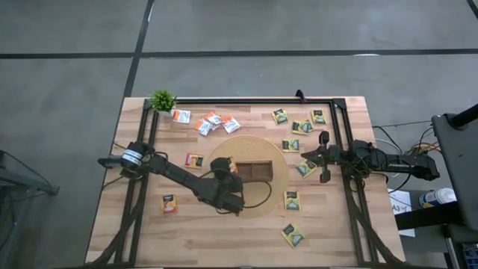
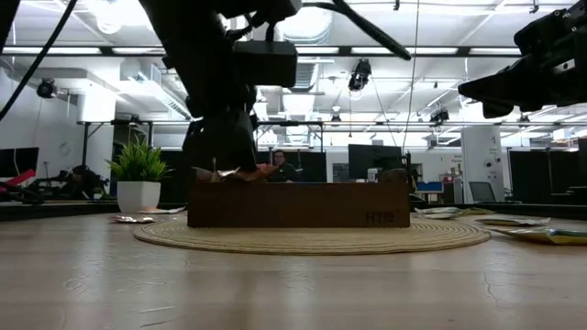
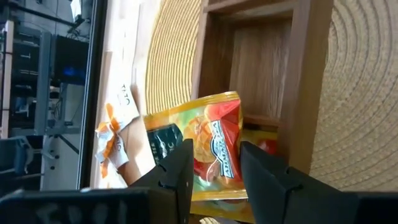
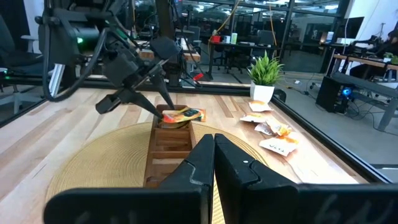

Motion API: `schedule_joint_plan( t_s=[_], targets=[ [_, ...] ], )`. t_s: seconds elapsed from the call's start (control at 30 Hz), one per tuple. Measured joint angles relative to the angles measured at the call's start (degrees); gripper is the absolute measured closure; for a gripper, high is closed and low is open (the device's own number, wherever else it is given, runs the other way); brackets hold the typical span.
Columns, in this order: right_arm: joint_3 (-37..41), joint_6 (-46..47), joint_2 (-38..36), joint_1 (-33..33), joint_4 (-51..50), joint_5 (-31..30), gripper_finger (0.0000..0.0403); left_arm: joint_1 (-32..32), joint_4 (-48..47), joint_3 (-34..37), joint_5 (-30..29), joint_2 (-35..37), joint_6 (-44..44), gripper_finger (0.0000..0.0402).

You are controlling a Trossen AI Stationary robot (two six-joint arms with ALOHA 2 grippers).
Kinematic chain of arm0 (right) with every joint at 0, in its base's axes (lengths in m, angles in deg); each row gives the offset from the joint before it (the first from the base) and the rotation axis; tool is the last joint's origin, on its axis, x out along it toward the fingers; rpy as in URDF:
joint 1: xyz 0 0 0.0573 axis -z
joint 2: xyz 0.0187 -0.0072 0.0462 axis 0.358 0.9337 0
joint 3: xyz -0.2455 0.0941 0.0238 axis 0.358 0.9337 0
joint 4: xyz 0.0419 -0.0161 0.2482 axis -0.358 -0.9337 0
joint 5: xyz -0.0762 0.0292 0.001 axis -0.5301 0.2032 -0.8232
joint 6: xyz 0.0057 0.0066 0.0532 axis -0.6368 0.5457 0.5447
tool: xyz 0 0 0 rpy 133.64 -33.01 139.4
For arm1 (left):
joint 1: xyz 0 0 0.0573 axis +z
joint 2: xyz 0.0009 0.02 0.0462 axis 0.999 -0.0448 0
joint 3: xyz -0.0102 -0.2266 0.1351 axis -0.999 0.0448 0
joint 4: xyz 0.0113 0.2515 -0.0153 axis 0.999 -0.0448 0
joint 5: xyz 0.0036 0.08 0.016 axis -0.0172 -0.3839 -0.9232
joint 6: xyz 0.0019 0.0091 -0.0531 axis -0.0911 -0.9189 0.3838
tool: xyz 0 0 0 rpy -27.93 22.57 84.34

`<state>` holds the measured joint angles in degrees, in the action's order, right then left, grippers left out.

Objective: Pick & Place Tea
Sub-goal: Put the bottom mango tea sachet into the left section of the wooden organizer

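Two arms: left one at work over the tray's end, right one waiting at the table's right side.
Left gripper (image 3: 214, 165): poised at the left end of the long brown wooden tray (image 1: 261, 172); its dark fingers (image 3: 177, 171) stand parted on either side of a yellow-orange square paper tea sachet (image 3: 211, 146).
Grip state: loosened, by my judgement. The fingers flank the sachet with a visible gap; whether a pad is touching it I cannot tell.
Sachet position: lies tilted at the tray's end compartment, partly over the tray wall, one edge hanging outside over the round woven straw mat (image 1: 276, 153). The right wrist view shows it (image 4: 183, 115) resting atop that end, the left gripper's tips (image 4: 163, 98) just above it.
Key relation: the sachet sits directly ahead of and between the left fingers, its flat face turned towards the camera; the compartment opens just beyond it. Left arm far nearer than right.
Right gripper (image 4: 213, 155): fingers pressed together, empty, hovering well apart from the tray.
Other sachets: scattered loose on the light wooden table (image 1: 224, 239), a cluster near the small green potted plant (image 1: 162, 100).
Likely step: letting go into the tray, then lifting clear.
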<state>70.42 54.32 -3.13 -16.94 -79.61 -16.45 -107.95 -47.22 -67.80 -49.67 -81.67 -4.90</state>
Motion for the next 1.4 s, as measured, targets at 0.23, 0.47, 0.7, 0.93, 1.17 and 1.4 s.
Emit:
schedule_joint_plan(
  t_s=[0.23, 0.47, 0.7, 0.93, 1.17, 1.4],
  targets=[
    [0.0, 0.0, 0.0, 0.0, 0.0, 0.0, 0.0394, 0.0, -1.7, 1.7, 4.2, 0.0, 3.7, 0.0278],
    [0.0, 0.0, 0.0, 0.0, 0.0, 0.0, 0.0394, 0.0, -3.4, 1.5, 6.2, 0.1, 5.2, 0.0278],
    [0.0, 0.0, 0.0, 0.0, 0.0, 0.0, 0.0394, -0.1, -6.0, -0.7, 6.9, 0.1, 5.3, 0.0278],
    [0.0, 0.0, 0.0, 0.0, 0.0, 0.0, 0.0394, -0.1, -8.1, -2.4, 6.7, 0.1, 7.1, 0.0278],
    [0.0, 0.0, 0.0, 0.0, 0.0, 0.0, 0.0394, -0.2, -8.8, -2.4, 6.7, 0.1, 8.4, 0.0278],
    [0.0, 0.0, 0.0, 0.0, 0.0, 0.0, 0.0394, -0.1, -7.0, -1.9, 4.4, 0.1, 9.3, 0.0278]
  ],
)
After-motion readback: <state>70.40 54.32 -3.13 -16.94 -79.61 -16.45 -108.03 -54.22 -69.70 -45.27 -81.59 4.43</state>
